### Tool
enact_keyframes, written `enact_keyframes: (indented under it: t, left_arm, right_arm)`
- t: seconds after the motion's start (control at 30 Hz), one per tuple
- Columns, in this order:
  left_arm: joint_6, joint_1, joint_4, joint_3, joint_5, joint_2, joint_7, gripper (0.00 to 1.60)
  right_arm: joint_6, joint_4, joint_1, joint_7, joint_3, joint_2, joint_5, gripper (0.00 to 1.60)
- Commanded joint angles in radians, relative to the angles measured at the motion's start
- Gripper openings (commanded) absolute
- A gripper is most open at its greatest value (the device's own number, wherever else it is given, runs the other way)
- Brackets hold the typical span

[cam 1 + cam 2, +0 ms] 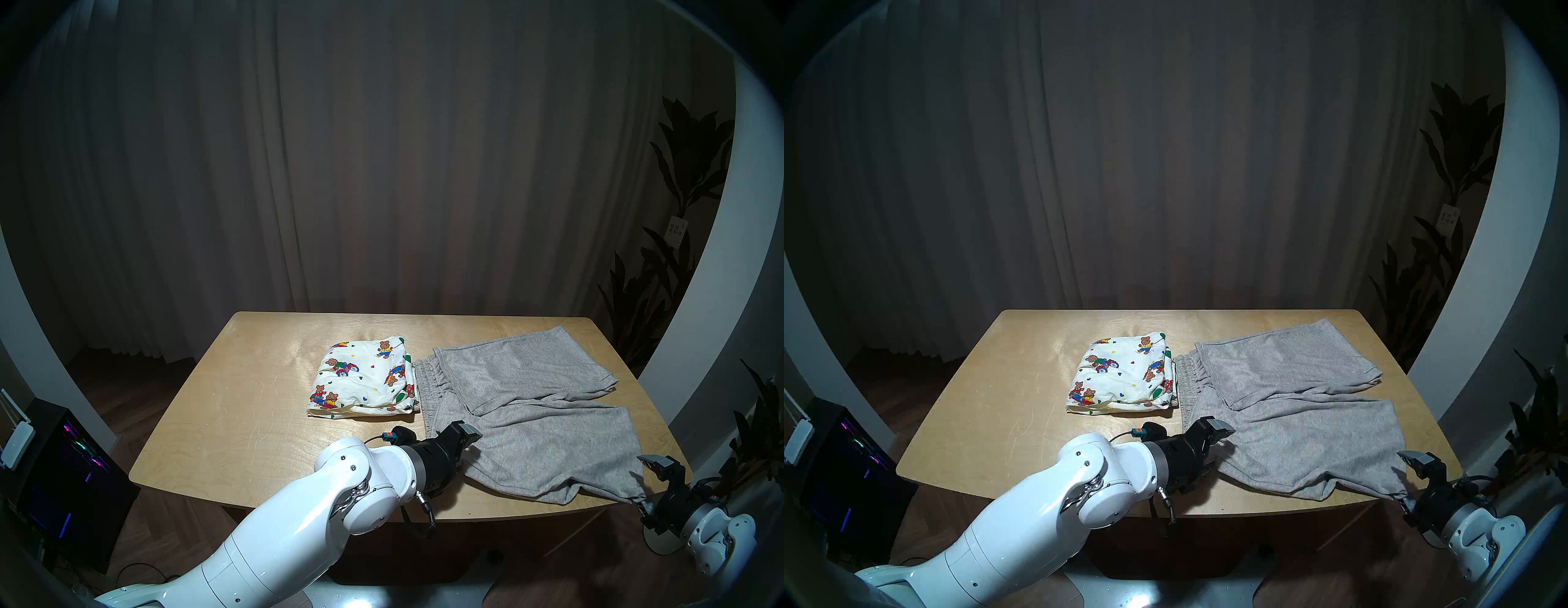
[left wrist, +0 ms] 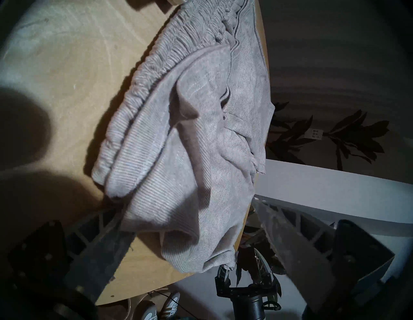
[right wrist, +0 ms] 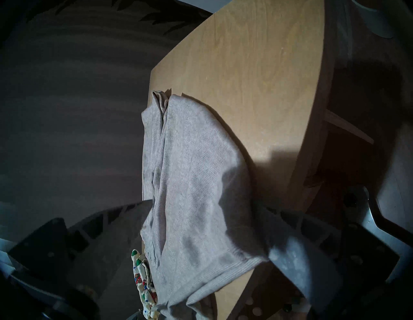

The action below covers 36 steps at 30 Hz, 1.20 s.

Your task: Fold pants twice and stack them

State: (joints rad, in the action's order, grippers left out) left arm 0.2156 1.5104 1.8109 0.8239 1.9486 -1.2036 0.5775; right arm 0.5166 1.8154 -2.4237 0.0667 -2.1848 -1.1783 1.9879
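Observation:
The grey shorts (image 1: 530, 407) lie spread flat on the right half of the wooden table (image 1: 237, 424), waistband toward the middle and both legs pointing right. The bear-print shorts (image 1: 360, 378) sit folded in a neat square just left of that waistband. My left gripper (image 1: 471, 443) is open at the near waistband corner, one finger above the cloth and one under it; the left wrist view shows the grey shorts (image 2: 190, 134) between wide-apart jaws. My right gripper (image 1: 645, 482) is open around the near leg's hem corner, which droops over the table's front right edge.
A dark curtain hangs behind the table. Potted plants (image 1: 679, 237) stand to the right, close to my right arm. A dark computer case (image 1: 63, 479) with coloured lights sits on the floor at the left. Shoes (image 2: 161, 308) lie on the floor under the table edge.

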Motion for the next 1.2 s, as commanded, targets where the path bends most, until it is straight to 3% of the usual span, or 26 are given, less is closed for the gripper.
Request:
enact_keyframes:
  t: [0.0,0.47,0.87,1.17]
  left_arm:
    - [0.013,-0.004,0.021,0.013,0.006,0.009,-0.024,1.6]
    - [0.059,-0.027,0.008,0.027,0.031,0.023,-0.029,1.6]
    - [0.06,-0.027,0.007,0.032,0.028,0.022,-0.023,1.6]
    - [0.05,-0.02,0.012,0.038,0.026,0.021,-0.022,1.6]
  right_arm:
    - [0.0,0.01,-0.032,0.041,-0.001,-0.006,0.002,1.6]
    - [-0.017,0.052,-0.087,0.101,-0.04,-0.058,0.044,1.6]
    - [-0.037,0.056,-0.037,0.1,0.017,-0.066,0.036,1.6]
    - [-0.028,0.113,-0.06,0.121,-0.032,-0.061,0.072,1.6]
